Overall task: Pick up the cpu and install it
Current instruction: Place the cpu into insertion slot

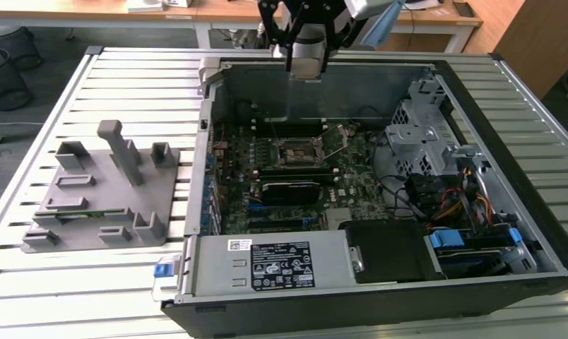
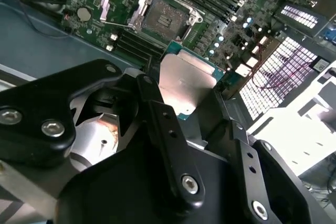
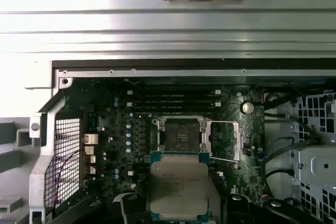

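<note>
The end effector is grasping the cpu, apparently hovering over the open socket inside the computer case.

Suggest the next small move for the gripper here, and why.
Probably lower the cpu toward the open CPU socket: the gripper grips it above the motherboard, high over the socket, whose contacts lie uncovered.

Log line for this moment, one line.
gripper: shut on cpu | cpu: aloft, not in socket | socket: frame open, empty
</note>
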Controlling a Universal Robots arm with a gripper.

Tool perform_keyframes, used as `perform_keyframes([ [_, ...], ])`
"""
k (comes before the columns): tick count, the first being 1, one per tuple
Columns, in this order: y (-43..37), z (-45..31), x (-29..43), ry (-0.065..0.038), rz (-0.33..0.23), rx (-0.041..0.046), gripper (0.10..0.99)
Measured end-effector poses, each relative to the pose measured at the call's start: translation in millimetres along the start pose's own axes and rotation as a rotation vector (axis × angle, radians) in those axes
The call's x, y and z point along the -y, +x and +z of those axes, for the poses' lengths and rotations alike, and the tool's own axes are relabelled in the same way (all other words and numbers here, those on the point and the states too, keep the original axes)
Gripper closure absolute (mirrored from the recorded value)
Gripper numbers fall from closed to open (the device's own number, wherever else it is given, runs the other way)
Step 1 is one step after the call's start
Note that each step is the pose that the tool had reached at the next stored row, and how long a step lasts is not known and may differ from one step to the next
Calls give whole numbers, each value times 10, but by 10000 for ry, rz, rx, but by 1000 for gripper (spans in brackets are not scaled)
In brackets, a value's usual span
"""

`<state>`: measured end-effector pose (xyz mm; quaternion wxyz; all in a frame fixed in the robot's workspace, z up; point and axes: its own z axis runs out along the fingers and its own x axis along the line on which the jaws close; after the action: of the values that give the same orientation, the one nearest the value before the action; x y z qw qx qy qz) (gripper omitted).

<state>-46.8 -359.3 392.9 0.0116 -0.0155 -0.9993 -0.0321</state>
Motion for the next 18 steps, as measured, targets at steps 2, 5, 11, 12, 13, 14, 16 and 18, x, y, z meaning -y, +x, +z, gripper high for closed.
perform_keyframes([
  [2,0,1,0,-8,274,18,561],
  [5,0,3,0,-15,663,43,561],
  [11,0,5,0,-25,1114,71,561],
  [12,0,6,1,-27,1173,75,561],
  [13,0,6,1,-29,1233,79,561],
  [14,0,7,1,-30,1297,83,561],
  [16,0,7,1,-33,1410,90,561],
  [18,0,8,1,-36,1510,97,561],
])
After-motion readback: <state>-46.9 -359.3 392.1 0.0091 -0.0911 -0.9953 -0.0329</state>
